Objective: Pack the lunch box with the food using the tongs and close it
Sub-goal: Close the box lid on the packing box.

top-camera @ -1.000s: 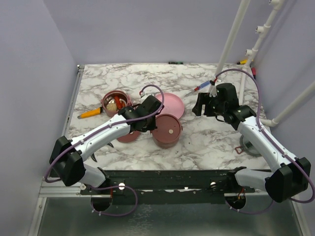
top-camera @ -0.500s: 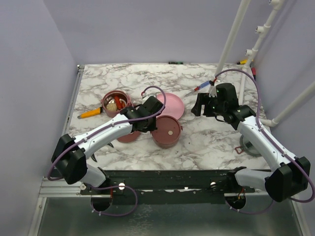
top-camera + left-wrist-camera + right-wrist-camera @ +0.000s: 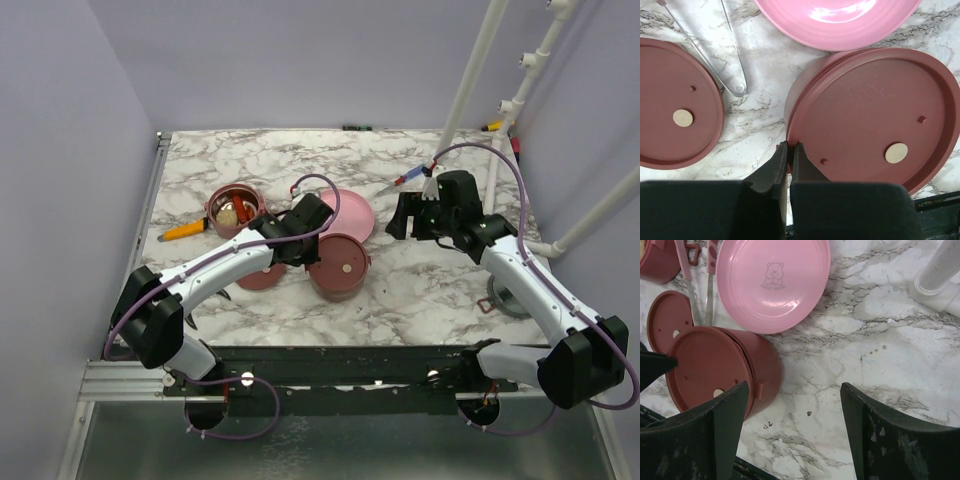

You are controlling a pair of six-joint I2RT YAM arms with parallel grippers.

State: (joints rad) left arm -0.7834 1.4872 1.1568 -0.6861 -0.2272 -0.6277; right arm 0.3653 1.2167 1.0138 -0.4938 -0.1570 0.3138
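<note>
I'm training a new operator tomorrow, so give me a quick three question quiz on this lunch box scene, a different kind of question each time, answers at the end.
1. Where do the tongs lie?
A. On the table, between the loose lid and the pink plate
B. Inside the open bowl
C. Across the closed tier
2. True or false: the pink plate holds food.
3. Which is shut, the left gripper or the right gripper?

Key: 1 A. 2 False, the plate is bare. 3 The left gripper; the right one is open.
</note>
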